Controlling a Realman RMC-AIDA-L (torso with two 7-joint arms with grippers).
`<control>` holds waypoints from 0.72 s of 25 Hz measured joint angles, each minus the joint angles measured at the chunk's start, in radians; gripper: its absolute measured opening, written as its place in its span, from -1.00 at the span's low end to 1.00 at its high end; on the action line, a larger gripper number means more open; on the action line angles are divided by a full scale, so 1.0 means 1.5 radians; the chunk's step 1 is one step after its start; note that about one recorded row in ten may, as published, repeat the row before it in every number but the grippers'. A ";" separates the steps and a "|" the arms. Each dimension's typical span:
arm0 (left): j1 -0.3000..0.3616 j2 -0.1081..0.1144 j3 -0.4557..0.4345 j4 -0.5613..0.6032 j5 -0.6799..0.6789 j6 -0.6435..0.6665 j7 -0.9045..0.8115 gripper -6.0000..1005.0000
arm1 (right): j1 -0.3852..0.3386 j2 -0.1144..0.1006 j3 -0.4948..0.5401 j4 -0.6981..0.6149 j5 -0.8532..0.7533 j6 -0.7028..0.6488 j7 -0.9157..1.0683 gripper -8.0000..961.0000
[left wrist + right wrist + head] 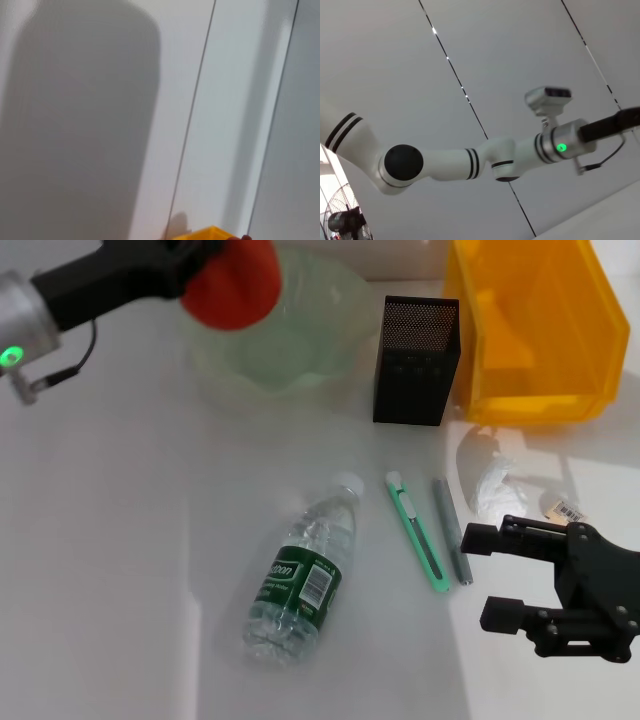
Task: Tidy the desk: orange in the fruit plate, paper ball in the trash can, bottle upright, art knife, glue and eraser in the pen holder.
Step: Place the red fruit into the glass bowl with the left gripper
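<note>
The orange (232,282) is held clenched by the left gripper (205,265) over the fruit plate's (330,315) far-left rim, while the right gripper (500,575), fingers spread, is kept beside the art knife (416,530).

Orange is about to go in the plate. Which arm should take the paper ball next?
Right, probably. The right hand sits open just in front of the paper ball, while the left hand holds the orange over the fruit plate.
</note>
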 joint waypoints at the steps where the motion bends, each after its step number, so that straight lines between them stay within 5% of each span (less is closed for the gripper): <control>1: -0.025 0.000 0.003 -0.020 -0.006 -0.038 0.000 -0.76 | 0.000 0.000 0.000 0.005 0.000 0.000 -0.002 0.55; 7: -0.107 0.002 0.022 -0.083 -0.007 -0.164 -0.017 -0.84 | 0.004 0.001 0.000 0.031 0.000 0.004 -0.016 0.54; 8: -0.132 -0.001 0.061 -0.095 -0.011 -0.230 -0.032 -0.85 | 0.004 0.001 0.000 0.035 0.000 0.005 -0.019 0.54; 18: -0.117 -0.003 0.079 -0.100 -0.061 -0.250 -0.025 -0.31 | 0.008 0.002 -0.002 0.060 0.000 0.022 -0.035 0.53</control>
